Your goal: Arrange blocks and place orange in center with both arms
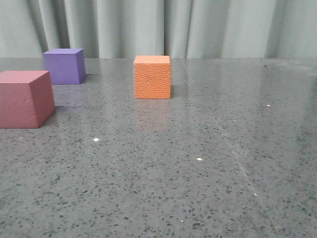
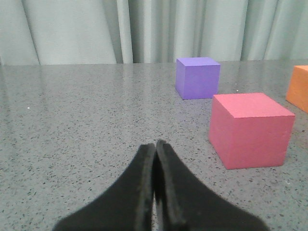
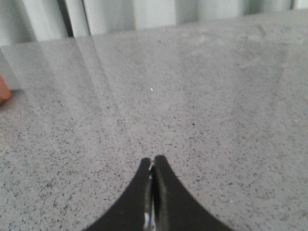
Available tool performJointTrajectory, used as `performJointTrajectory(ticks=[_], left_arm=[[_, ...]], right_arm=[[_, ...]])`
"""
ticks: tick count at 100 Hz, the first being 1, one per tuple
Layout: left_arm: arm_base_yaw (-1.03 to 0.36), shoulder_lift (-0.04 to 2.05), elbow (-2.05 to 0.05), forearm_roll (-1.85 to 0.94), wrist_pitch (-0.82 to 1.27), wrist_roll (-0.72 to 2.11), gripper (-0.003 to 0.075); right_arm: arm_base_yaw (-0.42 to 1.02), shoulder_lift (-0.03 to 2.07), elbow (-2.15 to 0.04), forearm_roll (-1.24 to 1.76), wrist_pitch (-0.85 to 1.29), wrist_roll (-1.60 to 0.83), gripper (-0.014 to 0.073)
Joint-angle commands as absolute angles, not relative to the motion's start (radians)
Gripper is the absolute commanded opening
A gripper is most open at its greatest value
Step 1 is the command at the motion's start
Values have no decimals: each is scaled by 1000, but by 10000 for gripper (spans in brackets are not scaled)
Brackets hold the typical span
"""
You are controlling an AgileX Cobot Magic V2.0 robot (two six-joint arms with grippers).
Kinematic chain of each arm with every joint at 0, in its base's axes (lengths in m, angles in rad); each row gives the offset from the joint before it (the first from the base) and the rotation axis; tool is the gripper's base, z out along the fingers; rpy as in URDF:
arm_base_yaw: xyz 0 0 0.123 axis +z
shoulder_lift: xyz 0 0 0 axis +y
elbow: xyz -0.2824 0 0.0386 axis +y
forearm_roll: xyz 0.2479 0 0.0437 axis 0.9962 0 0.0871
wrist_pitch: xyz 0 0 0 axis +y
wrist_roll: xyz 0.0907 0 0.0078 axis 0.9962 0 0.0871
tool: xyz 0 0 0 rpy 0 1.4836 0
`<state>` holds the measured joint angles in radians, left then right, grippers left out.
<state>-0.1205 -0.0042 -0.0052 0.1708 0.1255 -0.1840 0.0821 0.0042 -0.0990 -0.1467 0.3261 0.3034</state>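
Observation:
The orange cube (image 1: 152, 77) with a pebbled surface stands near the middle of the grey speckled table. The purple cube (image 1: 64, 66) stands far left at the back. The pinkish-red cube (image 1: 25, 98) stands at the left edge, nearer than the purple one. No gripper shows in the front view. In the left wrist view my left gripper (image 2: 155, 144) is shut and empty, with the pinkish-red cube (image 2: 250, 129), purple cube (image 2: 198, 77) and an edge of the orange cube (image 2: 299, 88) ahead. My right gripper (image 3: 153, 159) is shut and empty over bare table; a sliver of the orange cube (image 3: 4, 90) shows at the picture's edge.
The grey speckled table (image 1: 198, 168) stretches bare to the right and front of the cubes. A pale pleated curtain (image 1: 198, 25) hangs along the far edge of the table.

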Motion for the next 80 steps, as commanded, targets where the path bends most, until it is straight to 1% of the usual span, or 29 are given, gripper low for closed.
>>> performJointTrajectory(ticks=[1,18,80], left_arm=[[-118,-37,49,167,36,-185,-19],[-118,-37,49,167,36,-185,-19],[-118,-37,49,167,36,-185,-19]], right_arm=[[75,-28,-76,-134,171,271,-120],[75,-35,18,-132,31,271,-120],[75,-35,13,-132,34,271,-120]])
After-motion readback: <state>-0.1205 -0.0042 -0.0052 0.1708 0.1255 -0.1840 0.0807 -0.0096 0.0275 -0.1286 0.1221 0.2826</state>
